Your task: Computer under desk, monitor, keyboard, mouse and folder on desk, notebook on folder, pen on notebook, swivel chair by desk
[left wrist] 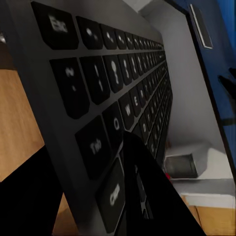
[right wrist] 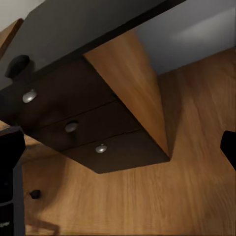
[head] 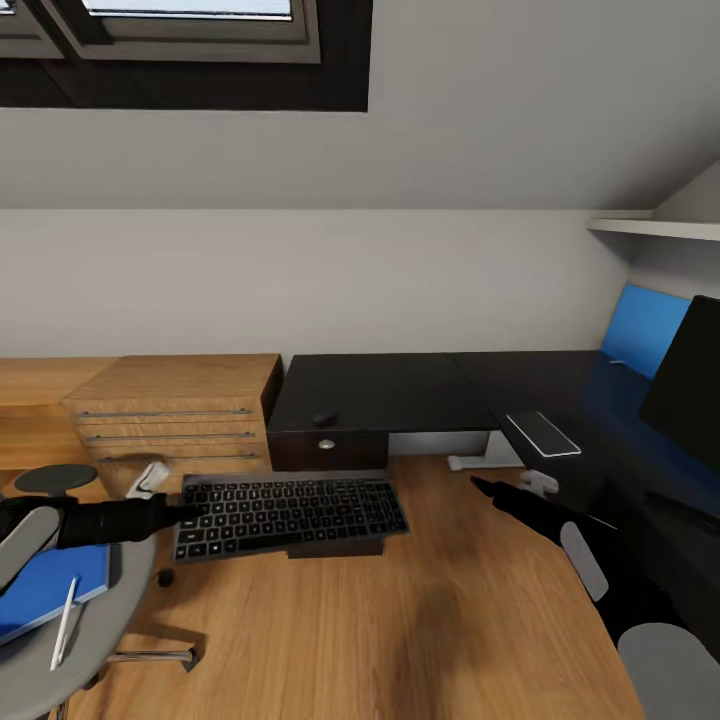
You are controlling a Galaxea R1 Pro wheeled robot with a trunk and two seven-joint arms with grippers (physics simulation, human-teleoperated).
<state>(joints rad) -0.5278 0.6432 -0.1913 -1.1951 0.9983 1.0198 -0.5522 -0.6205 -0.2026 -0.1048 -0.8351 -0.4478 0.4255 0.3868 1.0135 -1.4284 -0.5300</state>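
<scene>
Pinched at its left short edge by the left gripper (head: 178,512), the keyboard (head: 290,514) is held level above the wood floor, in front of the desk (head: 380,390). In the left wrist view 1 finger (left wrist: 147,196) is seen lying over the lower key rows, so the jaws are pressed onto the keyboard. The right gripper (head: 480,487) hangs free near the desk's inner corner; whether its jaws are spread or pressed together cannot be told. Nearest the camera, the folder (head: 50,590) and the pen (head: 65,625) rest on the swivel chair (head: 95,640). Farther off, the mouse (head: 324,417) sits on the desk above the drawer unit (right wrist: 78,125), and the monitor (head: 690,385) stands at the right. A 1-sided grip on so long a board is judged prone to sag; it is best carried slowly, kept level, raised clear of the desk edge and lowered flat beside the monitor.
</scene>
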